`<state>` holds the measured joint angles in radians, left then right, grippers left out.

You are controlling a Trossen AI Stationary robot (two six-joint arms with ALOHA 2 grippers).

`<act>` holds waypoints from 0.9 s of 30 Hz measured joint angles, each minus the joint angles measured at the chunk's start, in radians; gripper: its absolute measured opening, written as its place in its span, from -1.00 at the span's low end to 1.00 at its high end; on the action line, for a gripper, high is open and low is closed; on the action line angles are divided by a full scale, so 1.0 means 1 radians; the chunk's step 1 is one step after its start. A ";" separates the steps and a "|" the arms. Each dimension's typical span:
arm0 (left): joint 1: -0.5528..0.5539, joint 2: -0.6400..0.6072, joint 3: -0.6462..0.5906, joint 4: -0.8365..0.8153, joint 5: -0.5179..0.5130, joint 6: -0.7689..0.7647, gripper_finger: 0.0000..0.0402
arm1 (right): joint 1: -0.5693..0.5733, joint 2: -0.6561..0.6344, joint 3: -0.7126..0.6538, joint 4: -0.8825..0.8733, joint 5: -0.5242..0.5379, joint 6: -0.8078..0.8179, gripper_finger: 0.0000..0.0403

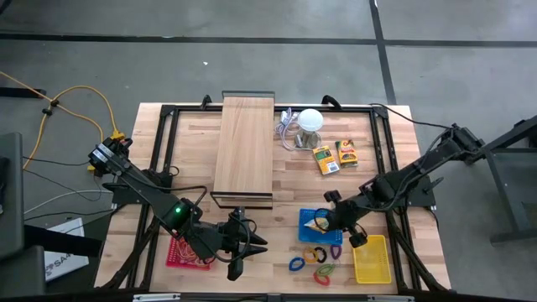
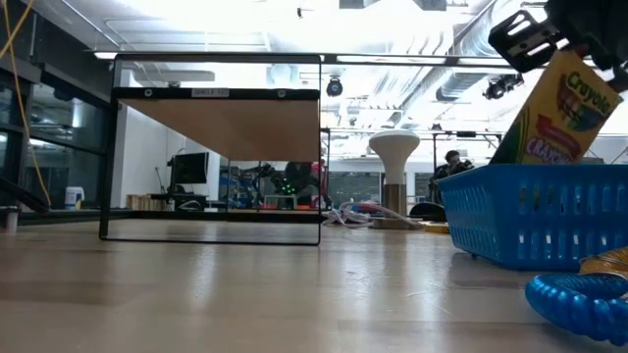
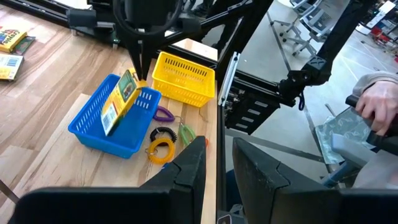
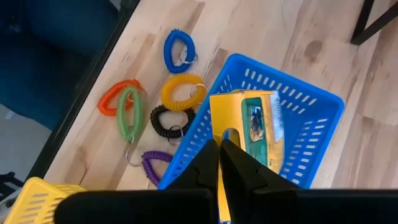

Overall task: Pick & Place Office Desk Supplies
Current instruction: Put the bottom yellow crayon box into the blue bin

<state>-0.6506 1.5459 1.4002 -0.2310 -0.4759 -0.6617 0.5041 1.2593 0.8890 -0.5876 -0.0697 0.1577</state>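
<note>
A yellow-and-green Crayola pack [image 4: 252,127] stands tilted in the blue basket [image 1: 307,220], with my right gripper [image 4: 219,142] shut on its top. Two more packs [image 1: 335,156] lie flat on the table near the white bulb [image 1: 310,120]. Coloured coil loops [image 4: 179,46] lie on the wood between the blue basket and the near edge. My left gripper [image 3: 217,168] hangs open above the table near the near edge, beside a red basket [image 1: 178,252], touching nothing. My right gripper pinches the pack's upper edge [image 4: 229,132] between its two fingers, coming from above and pointing down. The pack leans tilted below the fingers [image 3: 142,62], with its lower end [image 3: 109,124] down inside the blue basket. I cannot tell whether it rests on the basket floor.
A yellow basket [image 1: 372,258] stands right of the loops, near the corner. The long wooden board [image 1: 243,147] on its black frame fills the table's middle far part. A person's hand [image 3: 376,109] shows beyond the table edge. Bare wood lies between the board and the blue basket.
</note>
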 joint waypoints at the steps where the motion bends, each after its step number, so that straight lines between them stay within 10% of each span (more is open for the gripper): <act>1: 0.000 0.000 0.000 0.000 0.000 0.000 -0.62 | 0.000 0.008 0.000 0.000 0.006 0.000 -0.98; 27: 0.000 0.000 0.000 0.000 0.000 0.000 -0.62 | 0.000 0.107 0.000 0.001 -0.008 0.006 -0.77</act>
<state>-0.6506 1.5459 1.4002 -0.2306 -0.4759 -0.6617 0.5041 1.3666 0.8890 -0.5861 -0.0775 0.1641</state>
